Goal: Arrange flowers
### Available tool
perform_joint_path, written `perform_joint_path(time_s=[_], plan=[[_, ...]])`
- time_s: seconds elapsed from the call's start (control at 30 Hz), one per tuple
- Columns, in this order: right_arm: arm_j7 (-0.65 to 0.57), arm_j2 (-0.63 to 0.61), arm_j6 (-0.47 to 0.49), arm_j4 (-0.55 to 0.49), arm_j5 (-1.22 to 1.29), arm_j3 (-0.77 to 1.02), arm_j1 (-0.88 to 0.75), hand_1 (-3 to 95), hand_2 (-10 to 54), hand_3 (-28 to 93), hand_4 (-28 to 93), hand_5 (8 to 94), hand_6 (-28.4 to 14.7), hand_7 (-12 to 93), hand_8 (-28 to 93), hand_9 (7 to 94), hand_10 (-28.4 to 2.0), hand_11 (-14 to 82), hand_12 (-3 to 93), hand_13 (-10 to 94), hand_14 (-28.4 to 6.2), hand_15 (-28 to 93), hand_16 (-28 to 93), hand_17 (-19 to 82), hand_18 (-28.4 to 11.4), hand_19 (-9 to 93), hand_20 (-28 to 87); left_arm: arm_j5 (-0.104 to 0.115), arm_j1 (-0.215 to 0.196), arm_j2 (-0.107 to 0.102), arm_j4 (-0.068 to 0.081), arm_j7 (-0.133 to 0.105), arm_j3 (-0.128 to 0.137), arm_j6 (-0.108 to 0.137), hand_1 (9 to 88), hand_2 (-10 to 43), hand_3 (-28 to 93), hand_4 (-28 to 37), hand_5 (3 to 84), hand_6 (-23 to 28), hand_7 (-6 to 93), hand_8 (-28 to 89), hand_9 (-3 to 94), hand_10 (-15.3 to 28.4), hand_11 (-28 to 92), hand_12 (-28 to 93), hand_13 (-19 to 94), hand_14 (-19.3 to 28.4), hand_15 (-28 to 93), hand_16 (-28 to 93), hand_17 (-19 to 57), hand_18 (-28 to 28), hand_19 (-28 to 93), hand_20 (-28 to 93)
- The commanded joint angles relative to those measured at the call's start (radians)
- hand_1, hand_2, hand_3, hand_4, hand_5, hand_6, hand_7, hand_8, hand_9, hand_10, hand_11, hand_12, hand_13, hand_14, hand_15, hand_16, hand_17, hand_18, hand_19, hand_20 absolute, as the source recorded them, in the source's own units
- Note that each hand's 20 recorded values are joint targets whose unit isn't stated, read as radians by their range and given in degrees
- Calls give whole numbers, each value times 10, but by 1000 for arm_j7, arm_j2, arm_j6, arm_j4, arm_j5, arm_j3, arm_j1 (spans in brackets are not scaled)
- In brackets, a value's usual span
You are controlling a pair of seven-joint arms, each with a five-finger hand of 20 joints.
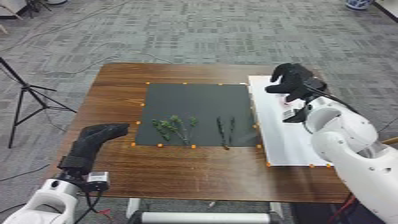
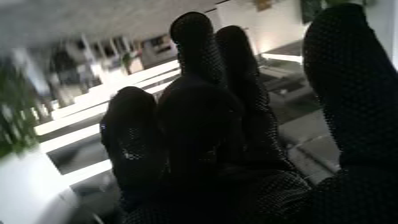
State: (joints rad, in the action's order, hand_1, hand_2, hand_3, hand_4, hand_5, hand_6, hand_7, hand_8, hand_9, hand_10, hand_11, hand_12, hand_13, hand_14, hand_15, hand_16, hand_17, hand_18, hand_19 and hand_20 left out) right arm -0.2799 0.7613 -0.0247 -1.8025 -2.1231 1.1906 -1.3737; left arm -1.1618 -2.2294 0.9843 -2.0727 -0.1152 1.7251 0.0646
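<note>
From my seat I have both hands in the head view over the brown table (image 1: 115,95). My right hand (image 1: 291,80) is above the far part of the white board (image 1: 289,145), its arm coming in from the right side. Its fingers are loose and spread, with a gap by the thumb, and I make out nothing in its grasp. The right wrist view agrees: the black glove has some fingers standing up and one bent, none of them closed on anything.

My left hand (image 1: 99,133) is at the left part of the table, just beside the dark mat (image 1: 191,102), its fingers relaxed and together, pointing in toward the mat.

The flowers are on the mat, in its near half. The leafy green sprigs (image 1: 175,127) lie toward its left side, fanned out, their stems running down close to the near edge. To the right of them are two thin dark sprigs (image 1: 221,131), apart at their tops and coming together at their lower ends. Something small and pinkish shows on the board beside my right wrist, too small for me to name.

Small orange markers line the mat and the board. A black tripod (image 1: 24,88) stands on the grey floor (image 1: 178,37) left of the table, and a blue-and-white vase (image 1: 358,4) sits on the floor beyond the table's right end.
</note>
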Motion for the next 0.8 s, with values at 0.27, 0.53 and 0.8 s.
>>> perform_joint_path(time_s=[0.27,0.53,0.8], plan=[[-44,-55,127,5,-20,153,-227,338,-95,640,-103,558,-47,433,-77,708,-145,377,335,868,-45,652,351,632,-142,932,643,-2,-11,5,-10,9,9,-13,250,-3,668,-252,577,-9,136,-93,530,146,186,115,399,173,133,16,36,130,102,169],[-39,-31,117,33,-13,99,-205,291,-95,595,-99,615,-65,372,-55,767,-155,368,326,889,-40,639,351,651,-139,932,644,-7,-2,2,-5,9,-1,-17,250,-2,668,-252,577,-9,136,-93,530,145,187,115,399,172,133,15,36,130,102,169],[-69,-9,47,94,-105,-10,-142,275,-95,533,-114,670,-82,311,-29,814,-165,355,313,919,-35,625,352,693,-118,932,632,-8,-6,12,-5,14,-11,-23,251,-1,667,-251,577,-9,136,-93,530,146,187,115,399,173,134,15,36,130,102,169]])
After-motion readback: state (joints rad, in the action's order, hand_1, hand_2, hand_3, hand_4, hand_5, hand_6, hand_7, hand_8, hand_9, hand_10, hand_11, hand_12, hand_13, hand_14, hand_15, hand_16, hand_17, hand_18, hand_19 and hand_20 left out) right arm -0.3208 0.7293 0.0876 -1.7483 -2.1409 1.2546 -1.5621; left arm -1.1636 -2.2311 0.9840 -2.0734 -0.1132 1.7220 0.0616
